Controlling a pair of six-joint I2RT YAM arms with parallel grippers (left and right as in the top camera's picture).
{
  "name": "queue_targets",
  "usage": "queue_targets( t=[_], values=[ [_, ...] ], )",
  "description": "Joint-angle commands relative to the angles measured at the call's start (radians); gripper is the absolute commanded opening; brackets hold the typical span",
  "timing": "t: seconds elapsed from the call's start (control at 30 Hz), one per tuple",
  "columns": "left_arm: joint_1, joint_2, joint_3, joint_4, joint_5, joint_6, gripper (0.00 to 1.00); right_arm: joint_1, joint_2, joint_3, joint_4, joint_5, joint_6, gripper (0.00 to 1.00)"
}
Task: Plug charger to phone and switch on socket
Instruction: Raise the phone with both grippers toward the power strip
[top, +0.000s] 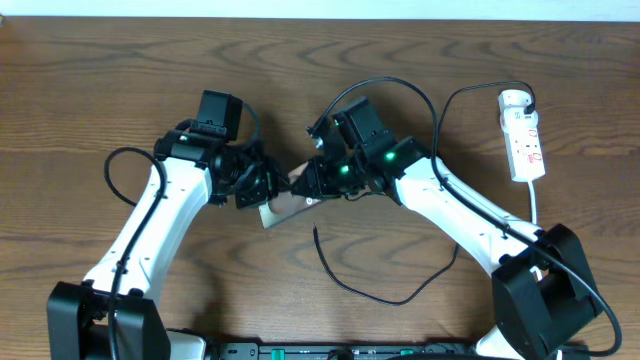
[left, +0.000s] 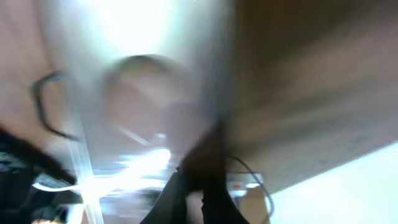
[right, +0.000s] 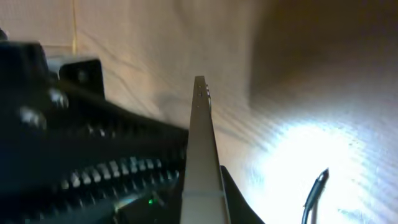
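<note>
**Two robot arms meet at the middle of a wooden table (top: 90, 80), with the phone (top: 281, 209) between them.** The right gripper (top: 312, 185) appears to pinch the phone by its flat faces. In the right wrist view the phone (right: 200, 143) rises edge-on from between the fingers, tilted clear of the wood.

The left gripper (top: 260, 188) sits just beside the phone's other end. Its own camera view is smeared with blur, so it cannot be told whether its jaws are spread or pressed together.

The charger (top: 385, 296) lies slack on the table below the arms. Its free plug tip (right: 317, 186) is near the phone but apart from it, and neither gripper holds it. Its far end appears to run up to the socket (top: 524, 135), which lies well apart near the table's right edge.

The phone is likely light and rigid, but its glossy screen looks slippery and breakable. It is best clamped across the faces or long edges near the middle, leaving the port end clear.

The thin charger cable will flop, so the sound hold is just behind the plug tip, where the moulding is stiff. Gripped further back, the tip would droop and miss the port.

The socket also looks light and may slide when its switch is pressed.
</note>
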Motion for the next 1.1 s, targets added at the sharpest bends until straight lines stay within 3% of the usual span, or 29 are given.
queue_targets(
  t=[0.0, 0.2, 0.3, 0.37, 0.5, 0.6, 0.87, 1.07],
  values=[
    [-0.009, -0.018, 0.004, -0.008, 0.024, 0.053, 0.24, -0.004, -0.009, 0.023, 0.014, -0.016, 0.005, 0.02],
    [-0.008, -0.018, 0.005, 0.058, 0.047, 0.182, 0.63, -0.076, -0.009, 0.023, 0.013, -0.01, 0.005, 0.02],
    [-0.002, -0.018, 0.005, 0.137, 0.101, 0.259, 0.73, -0.132, -0.009, 0.023, 0.012, 0.001, 0.005, 0.02],
    [0.005, -0.018, 0.005, 0.212, 0.117, 0.348, 0.87, -0.174, -0.009, 0.023, 0.013, 0.019, 0.013, 0.02],
    [0.021, -0.018, 0.005, 0.36, 0.119, 0.609, 0.88, -0.265, -0.009, 0.023, 0.029, 0.034, 0.101, 0.02],
    [0.027, -0.018, 0.004, 0.452, 0.119, 0.712, 0.89, -0.319, -0.009, 0.023, 0.07, 0.023, 0.217, 0.01],
    [0.031, -0.018, -0.018, 0.672, 0.119, 0.784, 0.89, -0.402, -0.009, 0.023, 0.326, -0.083, 0.652, 0.01],
    [0.032, -0.018, -0.058, 0.816, 0.118, 0.784, 0.89, -0.407, 0.027, 0.023, 0.57, -0.211, 0.83, 0.01]
  ],
)
